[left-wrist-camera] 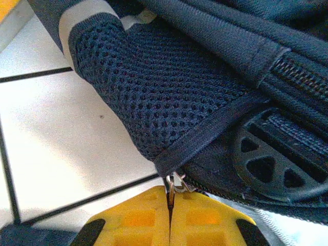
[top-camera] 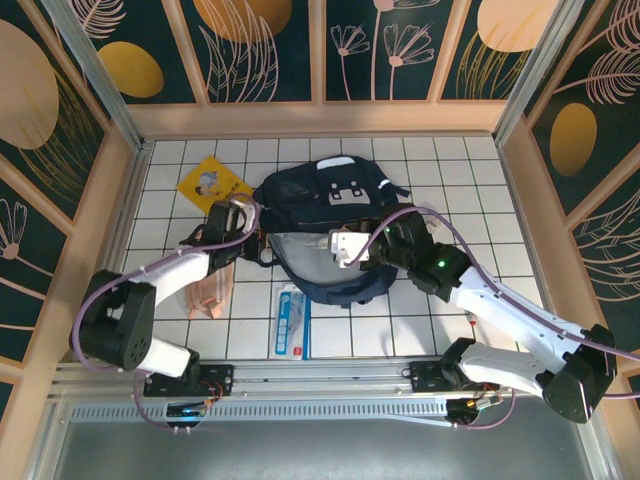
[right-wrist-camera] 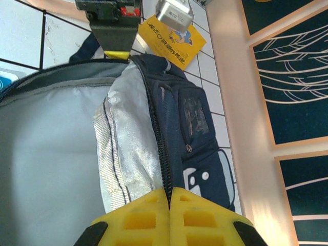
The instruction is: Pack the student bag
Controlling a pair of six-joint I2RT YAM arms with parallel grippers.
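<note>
booklet (top-camera: 213, 183) left of student bag (top-camera: 320, 190), packet (top-camera: 291, 322) before

yellow booklet (top-camera: 213, 183): flat on white tiled desk (top-camera: 460, 180), just beyond and left of left gripper (top-camera: 250, 228) | pink pouch (top-camera: 210, 292): nearer than left gripper, slightly left | blue-and-white packet (top-camera: 291, 322): near side, between left gripper and right gripper (top-camera: 338, 250) | walls (top-camera: 260, 50): dark panels, gold leaf patterns
</note>
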